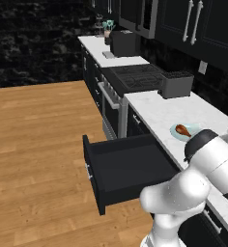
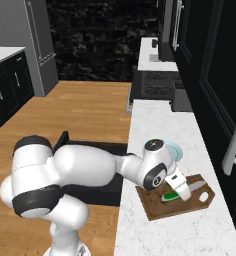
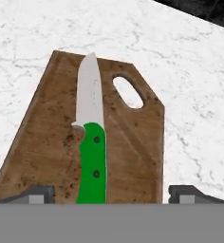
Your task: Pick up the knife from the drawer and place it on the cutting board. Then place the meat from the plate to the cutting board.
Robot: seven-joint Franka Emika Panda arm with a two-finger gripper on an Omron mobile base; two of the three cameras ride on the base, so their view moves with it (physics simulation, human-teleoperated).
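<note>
Two items: the knife (image 3: 91, 142) is down on the cutting board (image 3: 42, 147); the meat (image 1: 182, 130) waits on the plate (image 1: 195, 129).
Gripper (image 3: 113, 192): open — in the hand view its two finger tips stand wide apart either side of the green handle, touching nothing, with the knife lying free between them.
Knife position: flat along the board, blade pointing to the end with the pale oval notch, handle toward the hand; the right base view shows the same green handle under the wrist.
Knife handling: likely light, rigid and thin; the blade looks smooth and would slip, so the handle with its two rivets is the place to grip it — though it probably needs no further move.
Meat position: on the pale blue-green plate on the white marble counter (image 1: 157, 113), beside the board on the stove side; the left base view shows it best.
Meat handling: a small glossy drumstick, judged light, rounded and slick. The thick fleshy middle gives the jaws more to bear on than the thin bone end, which could pivot or slide out.
Drawer (image 1: 121, 166): pulled out from the cabinets, black inside.
Writing: no brand, label or lettering can be read on any item — a few faint marks on the blade are too small to make out.
</note>
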